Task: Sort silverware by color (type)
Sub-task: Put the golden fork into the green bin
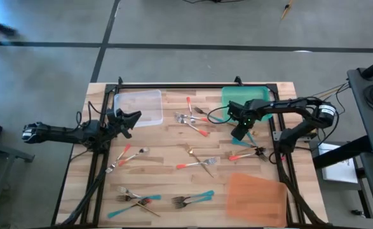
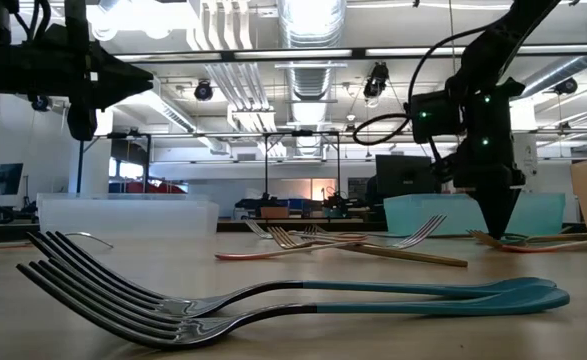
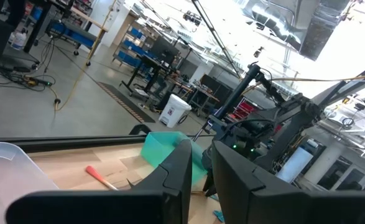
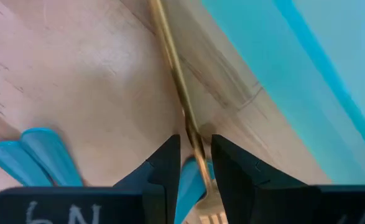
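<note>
Forks lie scattered on the wooden table: pink-handled ones (image 1: 199, 129), teal-handled ones (image 1: 135, 205) and gold ones (image 1: 191, 151). My right gripper (image 1: 239, 131) points down just in front of the green tray (image 1: 246, 97), closing on a gold fork (image 4: 173, 68) that lies flat on the wood. Two teal handles (image 4: 27, 155) lie beside it. My left gripper (image 1: 126, 121) hovers by the clear tray (image 1: 138, 107), level, with a narrow gap between its fingers and nothing in it. My right gripper has the gold fork's thin handle (image 4: 193, 134) between its two fingertips, near the head end. The fingers come from above, pointing down, and lie across the handle. The fork rests flat on the table. A teal handle (image 4: 191, 180) also lies between the fingers there.
An orange tray (image 1: 256, 196) lies at the near right corner. Two teal-handled forks (image 2: 303, 295) lie close to the near edge. A black frame (image 1: 173, 86) runs along the far edge and down both sides of the table.
</note>
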